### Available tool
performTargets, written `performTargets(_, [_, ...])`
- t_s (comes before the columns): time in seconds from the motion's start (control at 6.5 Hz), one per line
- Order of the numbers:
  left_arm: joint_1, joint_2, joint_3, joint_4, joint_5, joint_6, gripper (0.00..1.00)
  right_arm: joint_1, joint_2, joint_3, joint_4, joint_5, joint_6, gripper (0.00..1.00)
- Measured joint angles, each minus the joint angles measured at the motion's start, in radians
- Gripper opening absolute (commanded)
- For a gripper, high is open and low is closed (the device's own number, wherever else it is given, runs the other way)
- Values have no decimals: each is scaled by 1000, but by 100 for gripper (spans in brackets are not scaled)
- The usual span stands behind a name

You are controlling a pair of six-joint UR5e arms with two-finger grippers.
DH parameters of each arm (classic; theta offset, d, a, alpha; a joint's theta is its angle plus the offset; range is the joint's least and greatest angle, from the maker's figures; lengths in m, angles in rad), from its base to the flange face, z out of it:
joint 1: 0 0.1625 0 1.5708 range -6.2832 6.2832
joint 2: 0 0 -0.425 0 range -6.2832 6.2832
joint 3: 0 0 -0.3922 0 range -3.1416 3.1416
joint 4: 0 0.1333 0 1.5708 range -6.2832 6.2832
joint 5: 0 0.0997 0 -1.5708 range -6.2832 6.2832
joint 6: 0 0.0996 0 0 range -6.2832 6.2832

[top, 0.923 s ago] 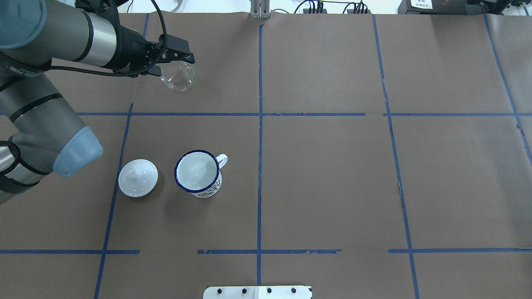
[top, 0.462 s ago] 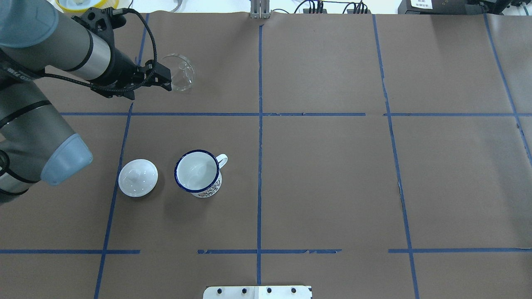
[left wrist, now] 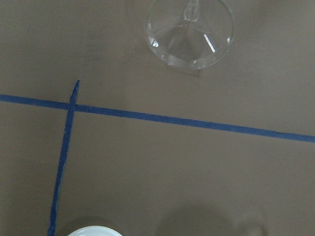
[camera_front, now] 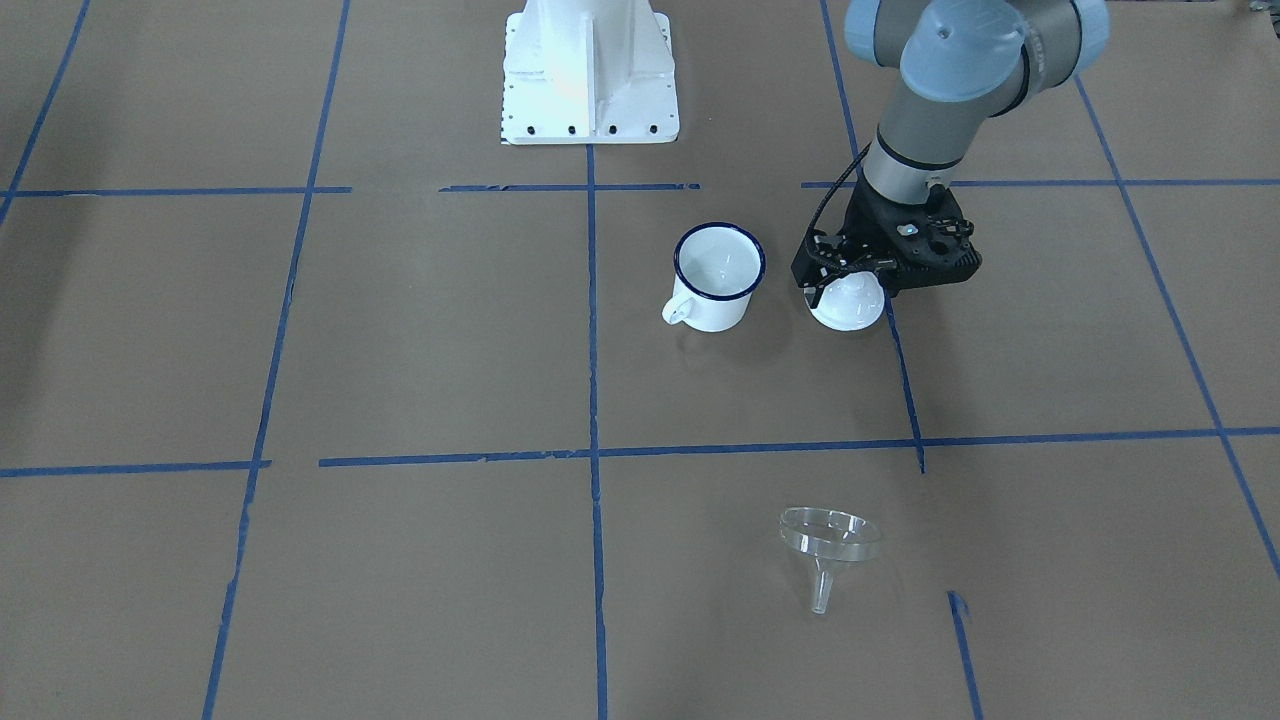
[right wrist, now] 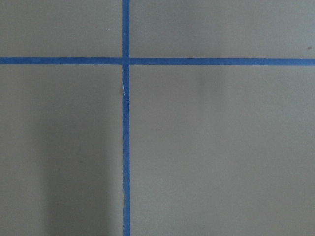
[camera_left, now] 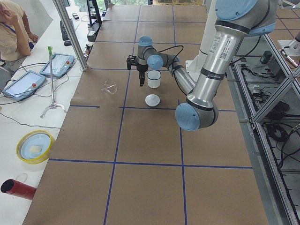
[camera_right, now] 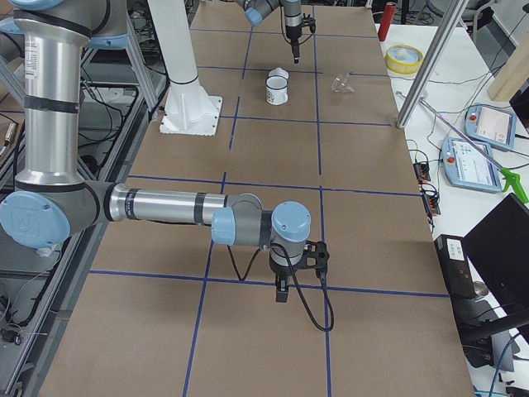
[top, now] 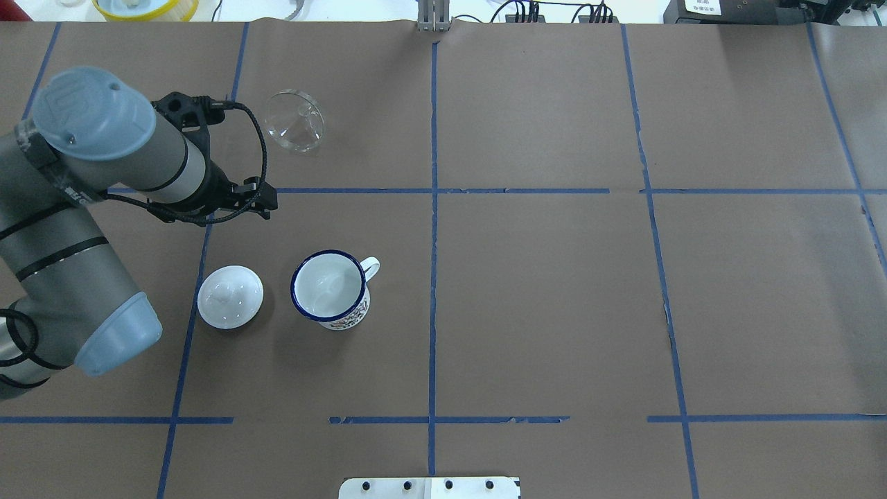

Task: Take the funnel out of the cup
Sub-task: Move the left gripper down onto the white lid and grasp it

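Funnel [top: 294, 129] on its side on tabletop [top: 554, 312], well apart from cup [top: 330, 288], left jaws raised between funnel and lid [top: 230, 296], holding nothing, open but how wide indiscernible, spread of right jaws indiscernible.

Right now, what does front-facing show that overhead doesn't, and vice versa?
Only front-facing: the funnel in side profile with its spout toward the camera, and the upright white robot base. There the left arm hides part of the lid.
Only overhead: the whole lid, the pattern printed on the side of the cup, and a yellow dish beyond the table.
Both: the funnel is out of the cup and resting on the table apart from it, and the cup is empty.
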Motion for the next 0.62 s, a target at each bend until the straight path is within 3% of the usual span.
performTargets(0.62, [113, 189, 12, -250, 60, -46, 100, 0, 0, 0, 0, 0, 0, 100])
